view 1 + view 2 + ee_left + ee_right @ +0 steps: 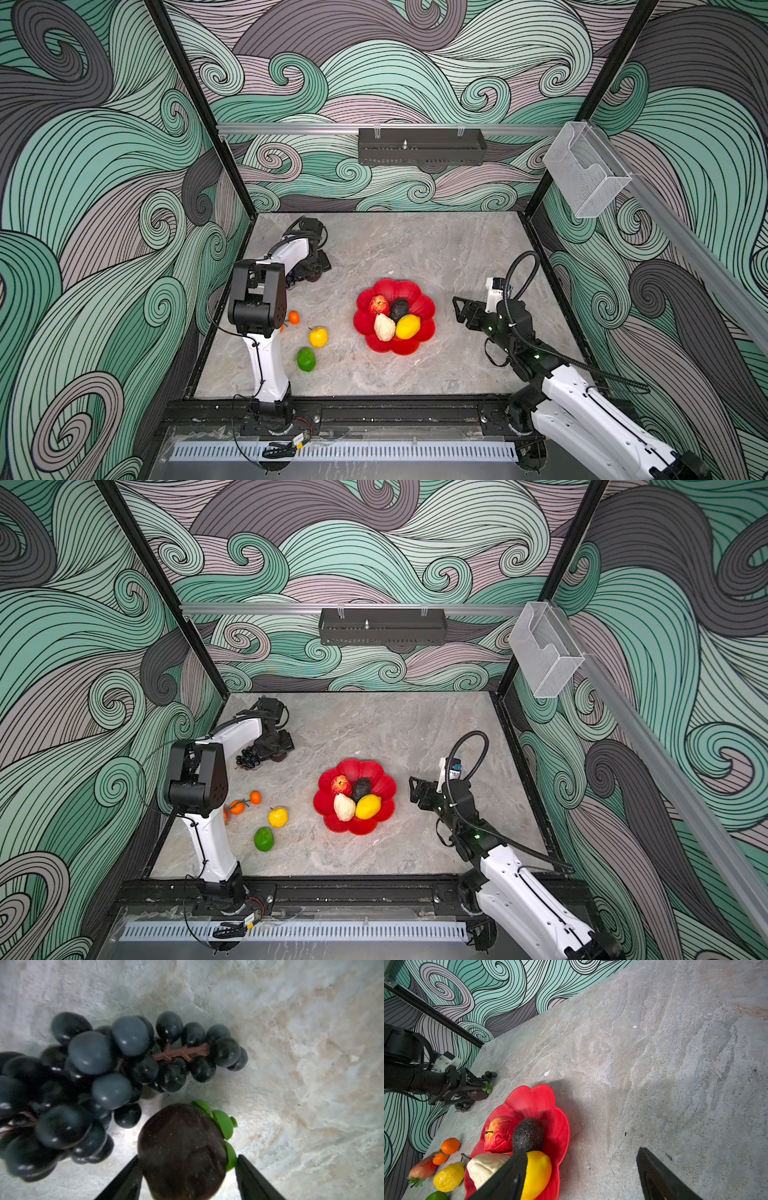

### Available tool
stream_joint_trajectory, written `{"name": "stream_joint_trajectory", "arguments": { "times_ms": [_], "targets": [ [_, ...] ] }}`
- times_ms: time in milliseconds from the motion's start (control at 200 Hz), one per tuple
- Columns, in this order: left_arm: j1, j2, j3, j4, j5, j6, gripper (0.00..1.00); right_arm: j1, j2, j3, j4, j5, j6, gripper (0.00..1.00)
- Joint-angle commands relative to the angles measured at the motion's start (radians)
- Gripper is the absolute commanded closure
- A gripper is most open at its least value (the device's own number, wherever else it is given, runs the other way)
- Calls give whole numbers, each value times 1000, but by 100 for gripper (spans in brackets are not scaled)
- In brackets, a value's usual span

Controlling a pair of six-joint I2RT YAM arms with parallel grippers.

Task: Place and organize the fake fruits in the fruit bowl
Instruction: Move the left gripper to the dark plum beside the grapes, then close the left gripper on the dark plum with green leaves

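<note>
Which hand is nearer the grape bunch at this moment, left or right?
Left. The left hand is right next to the grape bunch, just to its right in both top views. The right hand is well away, on the opposite side of the fruit bowl.

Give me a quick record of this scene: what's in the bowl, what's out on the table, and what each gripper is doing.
In bowl: apple, avocado, pear, lemon
On table: two oranges, second lemon, lime, strawberry, grapes
Left gripper: fingers closing on a dark fruit beside the grapes
Right gripper: open, empty, beside the bowl
</note>
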Motion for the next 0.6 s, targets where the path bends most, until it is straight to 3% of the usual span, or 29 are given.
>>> {"name": "stream_joint_trajectory", "arguments": {
  "times_ms": [0,335,595],
  "targets": [
    [5,26,23,10,47,-14,28,6,2,-7,4,26,-10,17],
    [2,0,6,30,55,-10,44,6,7,-10,9,31,-9,17],
    [-18,-52,-37,69,68,-15,50,5,14,-10,15,26,-8,17]
  ]
}}
